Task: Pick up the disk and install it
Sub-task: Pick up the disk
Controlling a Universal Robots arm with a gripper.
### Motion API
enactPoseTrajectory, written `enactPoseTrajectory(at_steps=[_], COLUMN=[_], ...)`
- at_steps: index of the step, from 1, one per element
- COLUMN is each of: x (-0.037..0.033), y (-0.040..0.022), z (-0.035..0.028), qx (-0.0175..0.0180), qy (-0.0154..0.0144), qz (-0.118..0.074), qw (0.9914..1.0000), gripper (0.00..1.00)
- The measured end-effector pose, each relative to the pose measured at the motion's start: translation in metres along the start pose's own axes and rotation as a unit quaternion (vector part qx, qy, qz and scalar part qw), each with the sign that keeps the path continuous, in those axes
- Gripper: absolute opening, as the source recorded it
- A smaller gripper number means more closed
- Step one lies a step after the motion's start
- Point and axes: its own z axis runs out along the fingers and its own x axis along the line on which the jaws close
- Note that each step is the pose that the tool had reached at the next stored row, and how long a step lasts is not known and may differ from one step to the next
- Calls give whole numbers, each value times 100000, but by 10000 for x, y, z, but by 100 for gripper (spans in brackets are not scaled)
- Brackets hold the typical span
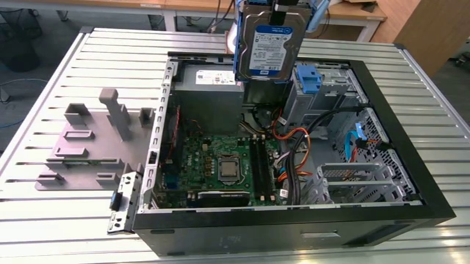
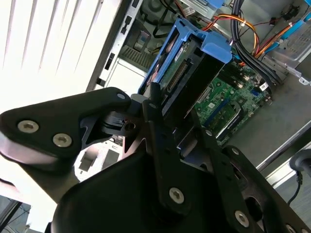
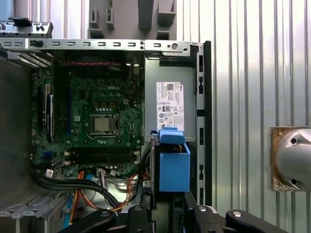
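Observation:
The disk, a silver hard drive with a white-and-blue label and blue carrier rails, hangs upright above the far side of the open computer case. My gripper is shut on its upper end. In the second wrist view the black fingers clamp the disk from both sides, its blue rail end pointing down at the case. In the first wrist view the disk's blue carrier end sits over the edge of the power-supply box, just beyond my gripper.
Inside the case lie the green motherboard, bundled cables and a metal drive cage with a bare blue bracket. A grey plastic fixture stands on the slatted metal table at the exterior view's left.

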Motion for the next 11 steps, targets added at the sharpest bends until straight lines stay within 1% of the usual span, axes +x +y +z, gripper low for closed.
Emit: enactPoseTrajectory(at_steps=[1,11], x=[32,57], y=[-3,-4], z=[3,3], qx=[-1,0], qy=[2,-1], qz=[9,9], qw=[100000,100000], gripper=[35,35])
